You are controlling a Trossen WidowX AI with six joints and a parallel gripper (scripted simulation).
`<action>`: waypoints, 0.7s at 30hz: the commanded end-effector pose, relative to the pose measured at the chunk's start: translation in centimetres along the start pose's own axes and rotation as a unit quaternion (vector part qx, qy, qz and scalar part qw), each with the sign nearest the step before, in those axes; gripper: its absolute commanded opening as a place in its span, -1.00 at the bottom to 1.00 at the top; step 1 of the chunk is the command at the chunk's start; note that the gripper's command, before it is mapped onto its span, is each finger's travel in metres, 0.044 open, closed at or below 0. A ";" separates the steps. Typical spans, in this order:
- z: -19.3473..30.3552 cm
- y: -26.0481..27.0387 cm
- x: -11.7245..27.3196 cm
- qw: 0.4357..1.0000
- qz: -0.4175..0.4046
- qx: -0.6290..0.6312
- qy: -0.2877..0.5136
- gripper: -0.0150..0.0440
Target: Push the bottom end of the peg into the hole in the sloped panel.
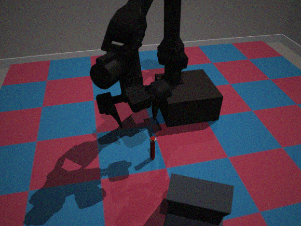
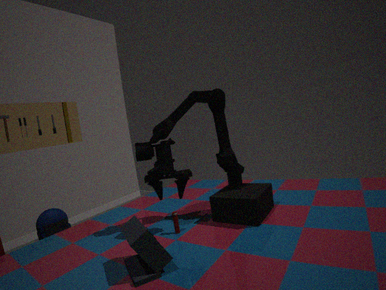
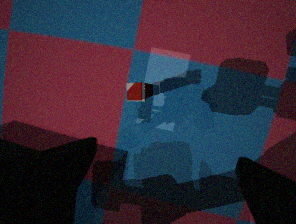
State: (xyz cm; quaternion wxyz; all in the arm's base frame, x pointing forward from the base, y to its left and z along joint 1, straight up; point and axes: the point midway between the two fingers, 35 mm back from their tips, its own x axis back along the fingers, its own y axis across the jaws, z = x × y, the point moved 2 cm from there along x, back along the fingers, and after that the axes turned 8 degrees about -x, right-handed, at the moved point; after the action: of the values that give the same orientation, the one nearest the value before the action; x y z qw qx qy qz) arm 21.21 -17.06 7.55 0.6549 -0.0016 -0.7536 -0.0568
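The red peg (image 1: 152, 147) stands upright on the checkered surface (image 1: 249, 135), just below the middle of the top view, on the seam between a blue and a red square. Nearer the camera, at the bottom right of centre, sits the dark sloped panel (image 1: 200, 197); its hole is not visible. Beyond the peg, in the upper middle, the end effector (image 1: 137, 120) hangs above the surface with its fingers spread wide and nothing between them. Behind it stands the arm's dark base block (image 1: 193, 98).

Sloped panel (image 1: 200, 197) cut off by the top view's lower edge; hole not visible. Arm's upper links cropped above. Peg (image 3: 139, 92) too small to read its cross-section.
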 end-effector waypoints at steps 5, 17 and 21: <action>-1.5 1.3 -0.7 0.999 0.016 0.024 0.023 1.00; -3.1 3.8 -1.9 0.996 0.040 0.064 0.056 1.00; -3.3 4.1 -2.1 0.995 0.044 0.068 0.059 1.00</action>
State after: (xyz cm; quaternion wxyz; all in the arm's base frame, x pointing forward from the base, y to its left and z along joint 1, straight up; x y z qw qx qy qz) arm 24.74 -13.25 6.31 0.6975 0.0173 -0.7162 0.0175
